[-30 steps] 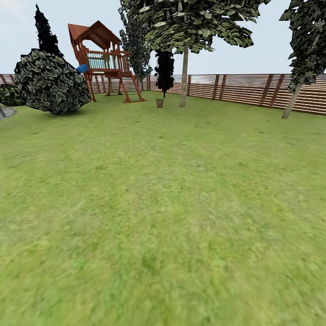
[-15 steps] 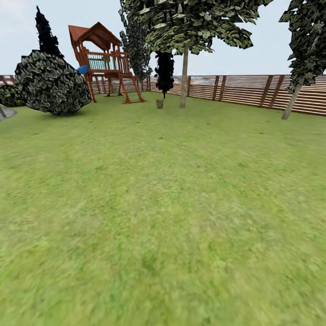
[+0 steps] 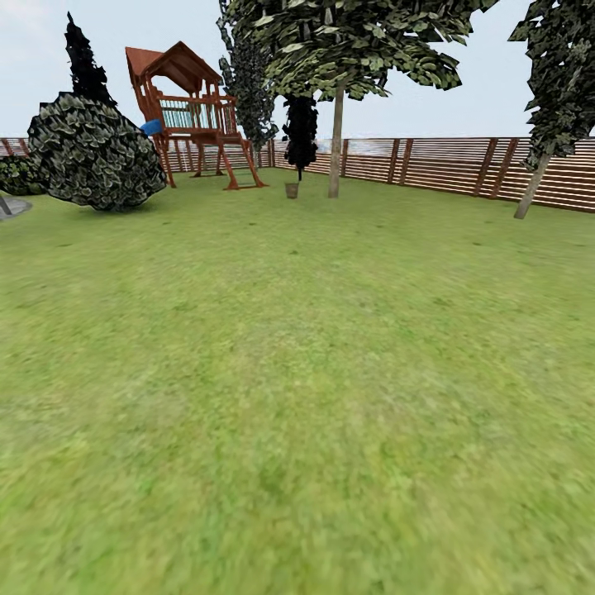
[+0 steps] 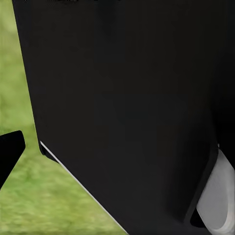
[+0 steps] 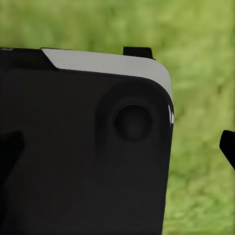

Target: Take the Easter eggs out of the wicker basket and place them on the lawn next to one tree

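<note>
Mottled green lawn (image 3: 297,372) spreads flat and open to the slatted wooden fence (image 3: 463,165). The small woven wicker basket (image 3: 292,189) stands far off beside a pale-trunked tree (image 3: 335,140). Whether either gripper's jaws are apart cannot be told.

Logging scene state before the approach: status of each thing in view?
wicker basket: upright on the lawn, far off, beside the tree; contents too small to tell.
tree: standing, pale trunk right of the basket.
lawn: open grass between the robot and the basket.
play tower: standing near the fence.
fence: runs unbroken along the back.
left claw: cannot tell.
right claw: cannot tell.
</note>
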